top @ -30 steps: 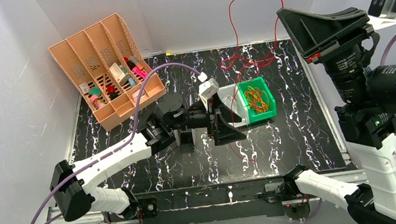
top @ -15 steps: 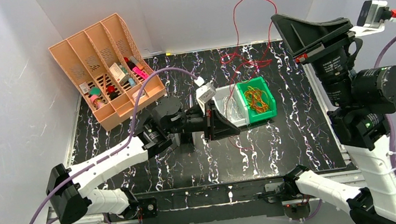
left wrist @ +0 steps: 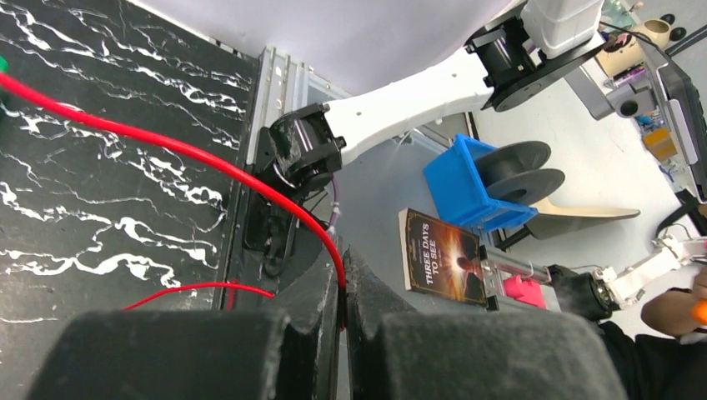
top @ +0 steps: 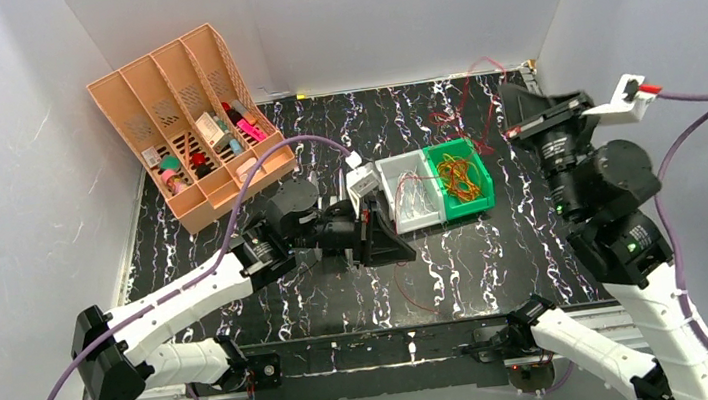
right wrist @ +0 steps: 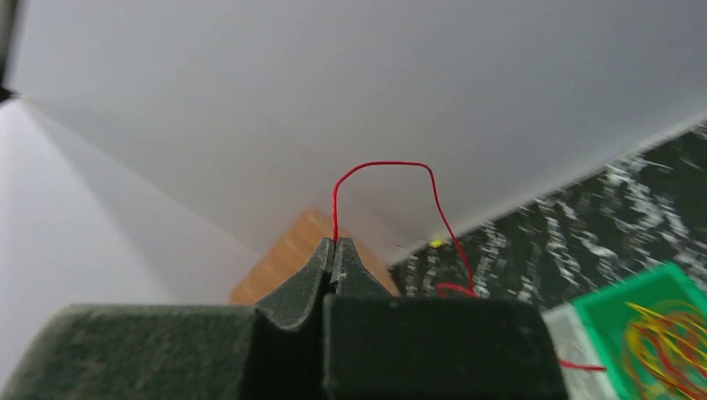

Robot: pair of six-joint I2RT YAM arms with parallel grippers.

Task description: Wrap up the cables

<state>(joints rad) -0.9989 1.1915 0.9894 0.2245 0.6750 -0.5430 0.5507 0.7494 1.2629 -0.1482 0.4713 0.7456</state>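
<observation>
The red wire (right wrist: 388,163) is clamped by the left gripper (left wrist: 342,287) left of the green bin (top: 462,210), and by the right gripper (right wrist: 335,246) right of it.

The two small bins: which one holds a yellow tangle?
The green bin holds the yellow tangle; the clear bin beside it has none.

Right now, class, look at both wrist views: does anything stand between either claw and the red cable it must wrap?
Nothing visible does. The left claw is shut directly on the red cable, and the right claw pinches the red cable between its tips too.
</observation>
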